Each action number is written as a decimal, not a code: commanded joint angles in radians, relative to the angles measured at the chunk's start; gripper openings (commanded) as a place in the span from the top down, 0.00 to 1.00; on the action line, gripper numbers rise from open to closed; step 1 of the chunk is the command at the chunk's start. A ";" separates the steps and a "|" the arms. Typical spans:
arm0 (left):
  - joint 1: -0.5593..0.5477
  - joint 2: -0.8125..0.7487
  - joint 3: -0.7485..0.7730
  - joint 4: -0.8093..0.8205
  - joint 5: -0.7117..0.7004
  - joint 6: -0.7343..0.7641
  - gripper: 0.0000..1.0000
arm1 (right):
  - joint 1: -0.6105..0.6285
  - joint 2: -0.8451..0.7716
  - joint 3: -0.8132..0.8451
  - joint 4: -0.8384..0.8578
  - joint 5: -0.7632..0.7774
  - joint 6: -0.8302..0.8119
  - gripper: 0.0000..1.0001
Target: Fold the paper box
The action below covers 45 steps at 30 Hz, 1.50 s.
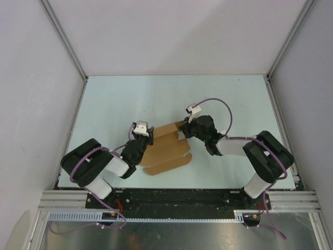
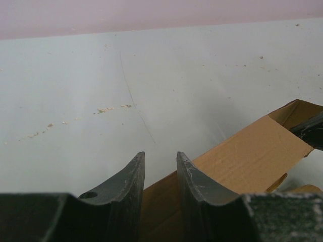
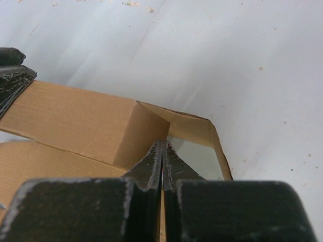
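Note:
The paper box (image 1: 165,151) is a tan cardboard piece, partly folded, lying between my two arms near the front of the table. One long panel (image 3: 75,118) stands raised, and an end flap (image 3: 199,128) bends round beside it. My left gripper (image 1: 147,139) is at the box's left end. Its jaws (image 2: 160,155) stand apart, and the panel's edge (image 2: 242,151) runs through the gap without being pinched. My right gripper (image 3: 162,143) is at the far right end (image 1: 183,131), shut on nothing, its tips at the end flap of the box, which shows behind the fingers.
The pale table (image 1: 171,99) stretches behind the box, flecked with small crumbs (image 2: 108,109). White walls and metal frame posts (image 1: 86,78) close in the sides and back. The arm bases sit on the rail (image 1: 171,200) at the near edge.

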 commanded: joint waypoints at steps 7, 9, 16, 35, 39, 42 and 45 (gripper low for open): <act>0.003 -0.002 -0.007 -0.005 0.014 -0.015 0.63 | 0.002 0.028 0.039 0.060 -0.102 0.022 1.00; 0.003 -0.002 -0.007 -0.003 0.014 -0.015 0.64 | -0.001 0.034 0.039 0.072 -0.120 0.036 1.00; 0.003 -0.002 -0.007 -0.005 0.012 -0.015 0.63 | -0.021 0.065 0.039 0.132 -0.226 0.091 1.00; 0.003 -0.002 -0.007 -0.005 0.017 -0.015 0.63 | 0.030 -0.271 0.039 -0.274 0.237 -0.104 0.50; 0.003 -0.004 -0.007 -0.005 0.018 -0.014 0.63 | 0.008 -0.274 0.039 -0.303 0.225 -0.123 0.45; 0.003 -0.007 -0.007 -0.006 0.018 -0.012 0.63 | -0.015 -0.262 0.050 -0.314 0.197 -0.142 0.43; 0.003 -0.005 -0.007 -0.006 0.020 -0.012 0.63 | -0.032 -0.228 0.079 -0.326 0.171 -0.162 0.42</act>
